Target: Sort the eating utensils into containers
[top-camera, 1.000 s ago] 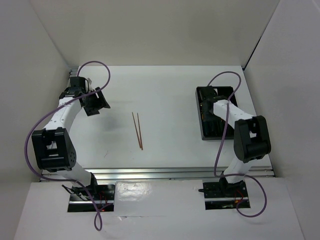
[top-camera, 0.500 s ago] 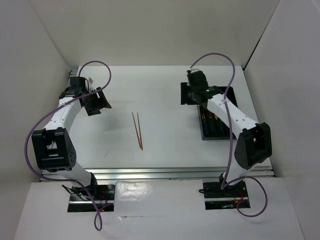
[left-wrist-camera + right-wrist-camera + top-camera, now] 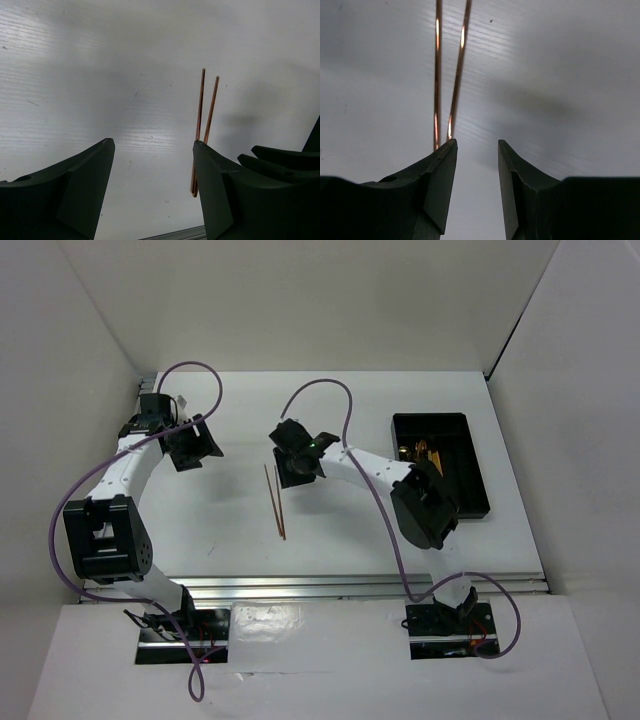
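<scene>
Two thin brown chopsticks [image 3: 275,502] lie side by side on the white table, left of centre. My right gripper [image 3: 293,466] is open and empty, low over the table just right of their far ends; they run up past its left finger in the right wrist view [image 3: 438,75]. My left gripper [image 3: 190,445] is open and empty at the far left, apart from them; its view shows the chopsticks [image 3: 205,115] beyond its right finger. The black tray [image 3: 478,472] sits at the right with gold-headed utensils [image 3: 420,452] inside.
White walls close in the table on the left, back and right. A metal rail [image 3: 350,585] runs along the near edge. The right arm [image 3: 370,472] stretches across the table's middle from the tray side, with its purple cable looping above.
My right arm has swung from over the tray leftward across the table, and its gripper is now beside the chopsticks. The left arm has not moved.
</scene>
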Controlling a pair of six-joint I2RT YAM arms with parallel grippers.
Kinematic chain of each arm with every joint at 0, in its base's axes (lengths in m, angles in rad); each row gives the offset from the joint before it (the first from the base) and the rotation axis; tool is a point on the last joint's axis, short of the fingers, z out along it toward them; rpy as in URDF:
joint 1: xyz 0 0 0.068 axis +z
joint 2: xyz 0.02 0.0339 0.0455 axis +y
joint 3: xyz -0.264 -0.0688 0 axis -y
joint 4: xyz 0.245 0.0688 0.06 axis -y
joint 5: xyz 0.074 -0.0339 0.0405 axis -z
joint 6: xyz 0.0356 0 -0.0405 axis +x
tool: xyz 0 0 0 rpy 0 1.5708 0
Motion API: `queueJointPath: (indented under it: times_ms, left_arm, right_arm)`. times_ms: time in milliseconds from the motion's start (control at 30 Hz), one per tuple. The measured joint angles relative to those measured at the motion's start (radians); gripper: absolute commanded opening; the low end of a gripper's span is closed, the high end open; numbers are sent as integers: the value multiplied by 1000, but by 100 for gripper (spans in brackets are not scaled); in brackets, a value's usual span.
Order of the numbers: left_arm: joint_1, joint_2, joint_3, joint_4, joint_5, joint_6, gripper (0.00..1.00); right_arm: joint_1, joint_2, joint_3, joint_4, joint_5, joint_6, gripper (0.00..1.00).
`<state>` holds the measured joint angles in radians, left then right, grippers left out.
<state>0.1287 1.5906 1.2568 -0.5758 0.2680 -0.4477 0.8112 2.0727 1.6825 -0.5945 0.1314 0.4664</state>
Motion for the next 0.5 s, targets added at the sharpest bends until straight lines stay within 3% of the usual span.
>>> queueJointPath:
  times_ms: [500]
  left_arm:
    - [0,-3,0,0,1,-1,78]
  right_arm:
    - [34,15,22,7,-4,83,40]
